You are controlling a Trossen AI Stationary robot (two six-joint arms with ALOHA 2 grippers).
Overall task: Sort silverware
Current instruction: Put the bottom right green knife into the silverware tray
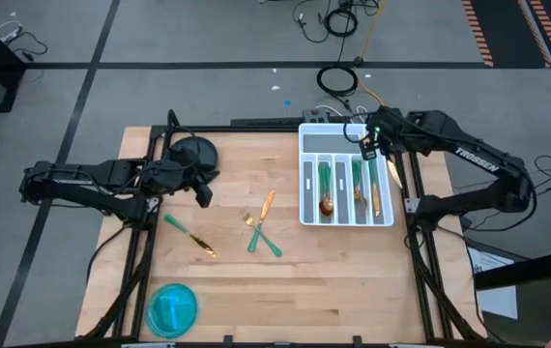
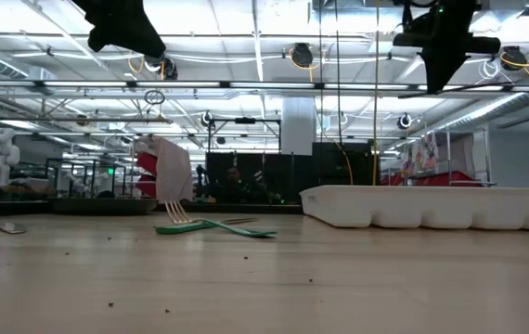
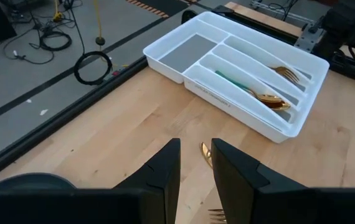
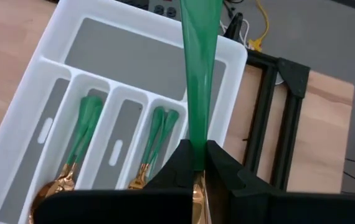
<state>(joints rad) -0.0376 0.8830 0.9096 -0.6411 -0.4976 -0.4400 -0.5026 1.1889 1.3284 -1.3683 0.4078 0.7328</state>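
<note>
I have the right gripper [image 4: 197, 163] above the far end of the white tray [image 1: 306, 215], its fingers clamped tight on a green-handled piece [image 4: 200, 68] whose gold end sits between them; I can't tell whether it is a knife, fork or spoon.

The tray has one wide compartment across its far end, showing only its grey floor, and five long slots. In the second slot from the tabletop's [image 1: 353, 280] middle lie green-handled spoons [image 1: 325, 189] with gold bowls. The next slot shows bare. The fourth holds forks [image 1: 358, 184], and the outer one a gold-bladed knife [image 1: 375, 196].

My left gripper [image 3: 195, 163] hovers over the left part of the tabletop with a narrow gap between its fingers and nothing in them.

Loose on the wood: a knife [image 1: 191, 236] at left, and near the middle a crossed fork and knife. A blue bowl [image 1: 172, 308] sits at the near left corner.
</note>
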